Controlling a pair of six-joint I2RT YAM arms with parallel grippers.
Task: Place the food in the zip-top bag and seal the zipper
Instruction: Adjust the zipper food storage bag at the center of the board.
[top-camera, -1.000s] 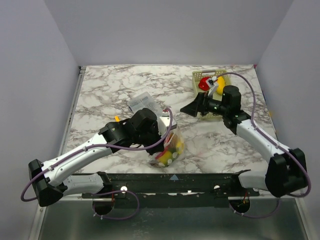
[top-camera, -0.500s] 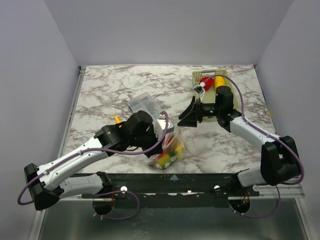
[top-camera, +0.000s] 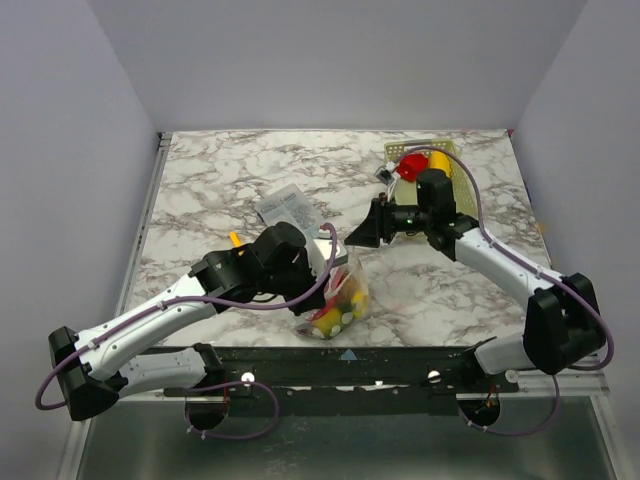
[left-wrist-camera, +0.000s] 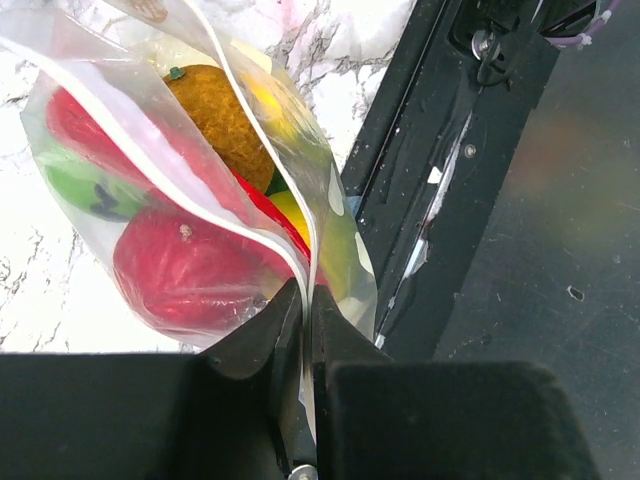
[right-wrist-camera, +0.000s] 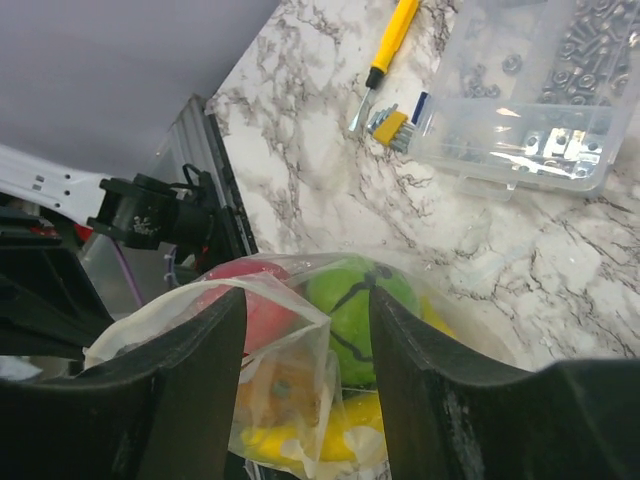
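The clear zip-top bag (top-camera: 338, 290) stands near the table's front edge, holding several pieces of food (top-camera: 333, 312). My left gripper (top-camera: 325, 255) is shut on the bag's mouth edge. In the left wrist view my left gripper (left-wrist-camera: 305, 300) pinches the zipper strip (left-wrist-camera: 262, 235), with a red fruit (left-wrist-camera: 185, 275) and an orange one (left-wrist-camera: 220, 120) inside the bag. My right gripper (top-camera: 365, 232) is open and empty, above and to the right of the bag, not touching it. In the right wrist view my right gripper (right-wrist-camera: 305, 335) frames the bag (right-wrist-camera: 280, 375), with a green fruit (right-wrist-camera: 360, 305) inside.
A pale green basket (top-camera: 392, 152) at the back right holds a red piece (top-camera: 411, 165) and a yellow piece (top-camera: 440, 163). A clear box of screws lies left of centre. A yellow screwdriver (right-wrist-camera: 392, 40) and the box lie beyond the bag.
My right arm has swung left from the basket toward the bag, its gripper open. My left gripper still holds the bag's edge and has shifted slightly.
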